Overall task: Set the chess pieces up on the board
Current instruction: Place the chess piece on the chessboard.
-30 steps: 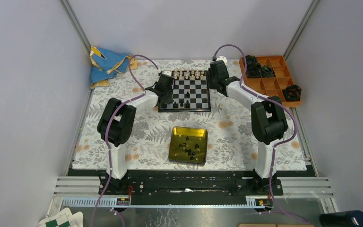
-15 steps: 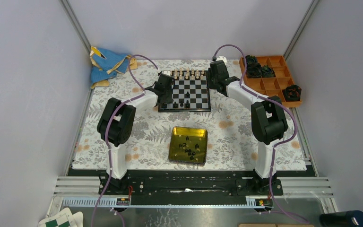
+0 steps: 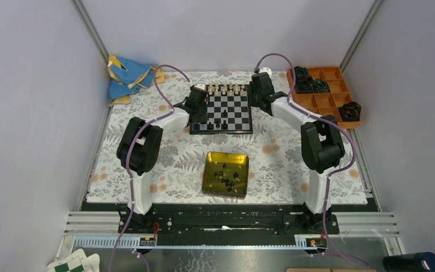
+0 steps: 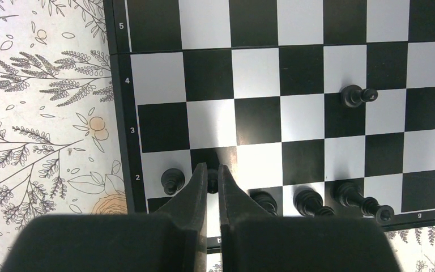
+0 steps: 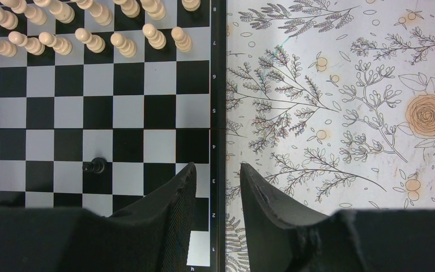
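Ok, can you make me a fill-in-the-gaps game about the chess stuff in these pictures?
1. The cream pieces stand in ___ rows along the far edge of the board.
2. The loose black pieces lie in a ___ tin on the near side of the board.
3. The right gripper is open, but the left gripper is ___.

Missing words: two, yellow, shut.
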Motion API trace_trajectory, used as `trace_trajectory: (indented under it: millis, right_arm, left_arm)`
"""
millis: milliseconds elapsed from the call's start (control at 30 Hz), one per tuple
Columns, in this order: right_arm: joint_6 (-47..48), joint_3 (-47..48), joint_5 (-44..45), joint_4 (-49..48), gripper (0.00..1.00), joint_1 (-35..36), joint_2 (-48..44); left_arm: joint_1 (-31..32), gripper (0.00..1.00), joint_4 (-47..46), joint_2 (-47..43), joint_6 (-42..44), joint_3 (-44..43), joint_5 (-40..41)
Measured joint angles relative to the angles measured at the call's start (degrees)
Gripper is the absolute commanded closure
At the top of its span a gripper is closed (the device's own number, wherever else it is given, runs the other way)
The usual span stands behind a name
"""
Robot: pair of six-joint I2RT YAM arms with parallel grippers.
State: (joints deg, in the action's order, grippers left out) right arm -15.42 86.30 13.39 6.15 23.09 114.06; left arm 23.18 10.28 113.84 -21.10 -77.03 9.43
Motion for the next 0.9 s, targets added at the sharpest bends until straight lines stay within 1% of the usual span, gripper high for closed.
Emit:
trace_trajectory:
  millis: [200,233,333,500,900]
  right_arm:
    - [0.0,0.0,0.0,0.0,0.59,0.0,0.0]
    - [0.0,0.0,0.0,0.0,0.59,0.0,0.0]
    - [0.0,0.0,0.0,0.0,0.59,0.0,0.0]
    - [0.0,0.0,0.0,0.0,0.59,0.0,0.0]
    - [0.0,0.0,0.0,0.0,0.59,0.0,0.0]
  left_arm:
    - [0.0,0.99,0.0,0.0,0.0,0.0,-0.1]
    - [0.0,0.95,0.0,0.0,0.0,0.0,-0.1]
    - [0.0,0.89,0.0,0.1,0.0,0.0,-0.1]
    - [0.0,0.76,0.0,0.5,0.0,0.0,-0.1]
    - [0.0,0.61,0.0,0.9,0.0,-0.1,0.0]
